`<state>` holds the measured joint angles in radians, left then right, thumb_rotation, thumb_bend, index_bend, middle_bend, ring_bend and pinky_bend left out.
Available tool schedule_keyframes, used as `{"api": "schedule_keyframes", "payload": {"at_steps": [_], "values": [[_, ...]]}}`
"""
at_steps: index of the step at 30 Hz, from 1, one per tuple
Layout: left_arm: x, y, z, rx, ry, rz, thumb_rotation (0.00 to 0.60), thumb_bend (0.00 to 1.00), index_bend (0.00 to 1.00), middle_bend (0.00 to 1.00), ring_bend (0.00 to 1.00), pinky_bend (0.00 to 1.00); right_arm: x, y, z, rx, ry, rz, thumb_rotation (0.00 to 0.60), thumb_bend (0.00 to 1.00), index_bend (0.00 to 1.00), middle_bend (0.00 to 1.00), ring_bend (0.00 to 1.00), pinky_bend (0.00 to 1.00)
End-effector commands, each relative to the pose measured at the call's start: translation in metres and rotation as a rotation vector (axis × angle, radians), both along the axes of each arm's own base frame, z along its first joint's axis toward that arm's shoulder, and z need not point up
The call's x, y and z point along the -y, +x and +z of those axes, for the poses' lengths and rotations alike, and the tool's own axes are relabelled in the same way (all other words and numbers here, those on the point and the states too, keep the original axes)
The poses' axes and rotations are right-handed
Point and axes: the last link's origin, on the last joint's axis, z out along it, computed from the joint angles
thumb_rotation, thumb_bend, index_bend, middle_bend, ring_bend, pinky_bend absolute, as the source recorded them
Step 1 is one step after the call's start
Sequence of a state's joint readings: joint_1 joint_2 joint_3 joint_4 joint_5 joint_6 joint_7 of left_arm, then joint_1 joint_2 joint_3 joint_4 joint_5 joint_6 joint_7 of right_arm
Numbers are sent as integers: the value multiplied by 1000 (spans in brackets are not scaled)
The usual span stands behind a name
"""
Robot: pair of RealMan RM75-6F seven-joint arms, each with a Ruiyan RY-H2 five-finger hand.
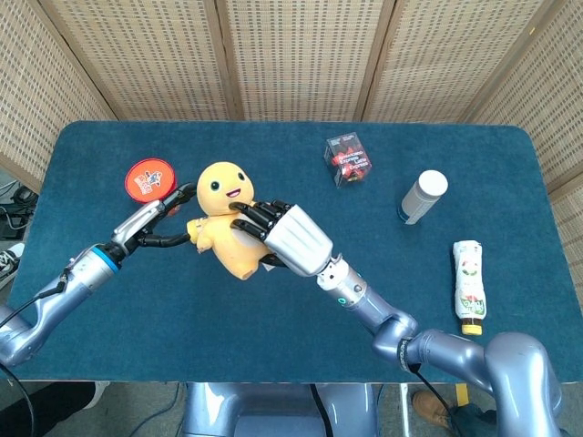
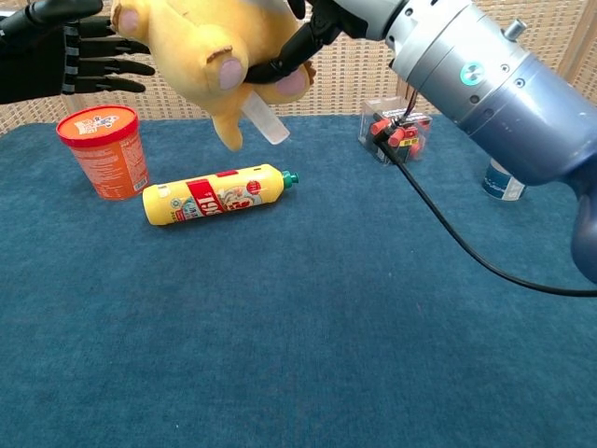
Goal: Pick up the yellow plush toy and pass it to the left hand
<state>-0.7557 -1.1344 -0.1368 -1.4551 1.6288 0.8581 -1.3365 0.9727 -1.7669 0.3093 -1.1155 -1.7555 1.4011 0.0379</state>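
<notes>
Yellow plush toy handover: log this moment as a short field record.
item: yellow plush toy, lifted clear of the blue table
holder: right hand, fingers wrapped around the toy's body
receiver: left hand, fingers spread beside the toy, not closed on it
below: yellow squeeze bottle lying on its side, orange tub upright
stage: handover not complete

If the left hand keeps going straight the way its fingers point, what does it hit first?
Most likely the yellow plush toy held up by the right hand: the left hand is open, fingers aimed at the toy's side, though depth is unclear.
</notes>
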Motion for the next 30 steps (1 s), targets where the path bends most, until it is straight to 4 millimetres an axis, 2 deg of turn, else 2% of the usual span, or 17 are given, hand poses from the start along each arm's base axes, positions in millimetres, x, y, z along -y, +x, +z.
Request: {"api": "schedule_keyframes", "payload": {"at_steps": [1,5,15,19,23,24,26,30], "values": [[1,12,-16,90,-59,24,323,0,0,0,0,0,1,-1,-2,-9,-6,2,600,531,666,618,642,694],[3,21,-32,177,-143,62,315,0,0,0,0,0,4,-5,-3,-23,-18,2,600,531,667,618,642,694],[3,28,-56,214,-233,49,319,0,0,0,0,5,7,-7,-3,-21,-24,1,600,530,667,618,642,694],[2,31,-61,223,-247,46,378,0,0,0,0,21,7,-6,-3,-15,-22,3,600,530,667,618,642,694],[1,38,-67,222,-261,33,507,0,0,0,0,31,5,-5,-4,-18,-25,13,600,530,667,618,642,694],[1,40,-68,222,-265,28,524,0,0,0,0,36,5,-4,-3,-20,-27,14,600,530,667,618,642,694],[2,44,-70,218,-271,16,553,0,0,0,0,56,5,-4,-4,-24,-28,15,600,530,667,618,642,694],[3,48,-71,226,-278,4,571,0,0,0,0,65,4,-3,-3,-29,-31,22,600,530,667,618,642,694]]}}
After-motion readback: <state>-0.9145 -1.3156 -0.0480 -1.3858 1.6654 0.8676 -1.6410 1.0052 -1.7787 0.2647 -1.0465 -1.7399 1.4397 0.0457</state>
